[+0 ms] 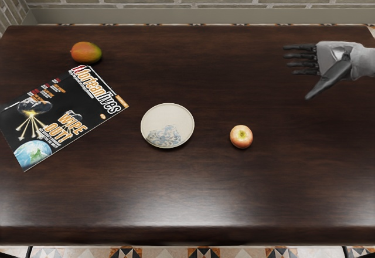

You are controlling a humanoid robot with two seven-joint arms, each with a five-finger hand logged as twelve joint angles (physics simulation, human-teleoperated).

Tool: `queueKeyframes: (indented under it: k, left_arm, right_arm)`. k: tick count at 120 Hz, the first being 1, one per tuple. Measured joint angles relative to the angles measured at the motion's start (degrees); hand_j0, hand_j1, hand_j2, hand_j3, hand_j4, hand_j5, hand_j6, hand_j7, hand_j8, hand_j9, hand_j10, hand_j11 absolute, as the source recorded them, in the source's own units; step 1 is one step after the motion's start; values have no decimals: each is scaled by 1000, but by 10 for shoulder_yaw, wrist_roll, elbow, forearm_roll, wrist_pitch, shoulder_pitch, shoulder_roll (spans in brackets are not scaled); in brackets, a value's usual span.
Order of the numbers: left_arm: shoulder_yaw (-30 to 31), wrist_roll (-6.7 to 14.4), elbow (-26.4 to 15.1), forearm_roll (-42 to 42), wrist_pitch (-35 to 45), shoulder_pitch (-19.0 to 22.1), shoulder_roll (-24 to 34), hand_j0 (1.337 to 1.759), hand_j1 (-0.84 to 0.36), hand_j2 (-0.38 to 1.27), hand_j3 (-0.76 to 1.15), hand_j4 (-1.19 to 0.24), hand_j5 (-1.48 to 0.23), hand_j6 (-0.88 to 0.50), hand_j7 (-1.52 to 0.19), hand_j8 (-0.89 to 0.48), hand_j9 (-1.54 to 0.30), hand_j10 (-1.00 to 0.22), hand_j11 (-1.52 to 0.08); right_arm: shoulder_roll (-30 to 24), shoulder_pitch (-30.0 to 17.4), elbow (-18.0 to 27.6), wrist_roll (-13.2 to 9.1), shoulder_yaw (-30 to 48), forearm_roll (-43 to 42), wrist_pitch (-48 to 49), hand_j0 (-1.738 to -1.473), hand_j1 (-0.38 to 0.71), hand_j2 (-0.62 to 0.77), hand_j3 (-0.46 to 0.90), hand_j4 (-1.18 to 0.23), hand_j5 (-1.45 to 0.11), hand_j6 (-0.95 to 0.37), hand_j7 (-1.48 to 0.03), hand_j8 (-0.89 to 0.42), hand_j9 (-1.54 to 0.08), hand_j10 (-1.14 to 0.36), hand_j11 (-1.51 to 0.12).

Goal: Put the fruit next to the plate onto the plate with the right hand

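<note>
A red and yellow apple point(241, 136) sits on the dark table, a short way to the right of a small white plate point(183, 116) with a blue-grey pattern on its front part, by the rim. My right hand point(306, 65) hovers at the far right, well above and to the right of the apple, with its dark fingers stretched out to the left and the thumb angled down. It holds nothing. The left arm does not show.
A mango point(86, 52) lies at the back left of the table. A black magazine point(61, 113) lies flat at the left, tilted. The table's front edge point(187, 234) runs along the bottom, a brick wall behind.
</note>
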Motion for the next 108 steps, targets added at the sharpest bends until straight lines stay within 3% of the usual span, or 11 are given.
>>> queueKeyframes:
  k: [18,24,41,53,64,81,108]
  left_arm:
    - [0,0,0,0,0,0,0,1658,55,49,0,-245,-318,-245,-318,-245,-318,-245,-318]
    - [0,0,0,0,0,0,0,1658,55,49,0,-245,-318,-245,-318,-245,-318,-245,-318]
    - [0,0,0,0,0,0,0,1658,55,49,0,-245,-318,-245,-318,-245,-318,-245,-318]
    - [0,0,0,0,0,0,0,1658,55,49,0,-245,-318,-245,-318,-245,-318,-245,-318]
    - [0,0,0,0,0,0,0,1658,55,49,0,-245,-318,-245,-318,-245,-318,-245,-318]
    - [0,0,0,0,0,0,0,1658,55,49,0,-245,-318,-245,-318,-245,-318,-245,-318]
    - [0,0,0,0,0,0,0,1658,55,49,0,-245,-318,-245,-318,-245,-318,-245,-318]
  right_arm:
    - [8,2,3,-35,9,1,0,-1658,-295,-8,0,-47,-60,-47,-60,-46,-60,-46,-60]
    - [7,2,13,-55,13,-18,0,-1658,-295,-8,0,-46,-60,-46,-60,-46,-60,-46,-60]
    - [-55,2,174,-91,29,-150,0,-1658,-295,-8,0,-47,-60,-48,-60,-47,-60,-47,-60]
    - [-73,-7,266,-98,27,-255,-61,-1658,-294,-9,0,-49,-61,-50,-61,-49,-61,-49,-61]
    - [-65,-31,312,-100,21,-331,-177,-1658,-294,-8,0,-50,-61,-51,-61,-50,-61,-49,-61]
    - [-21,-74,340,-102,8,-422,-316,-1658,-295,-8,0,-51,-61,-53,-61,-52,-61,-50,-61]
    - [33,-93,355,-102,-20,-462,-362,-1658,-288,-8,0,-57,-69,-59,-68,-58,-69,-56,-69]
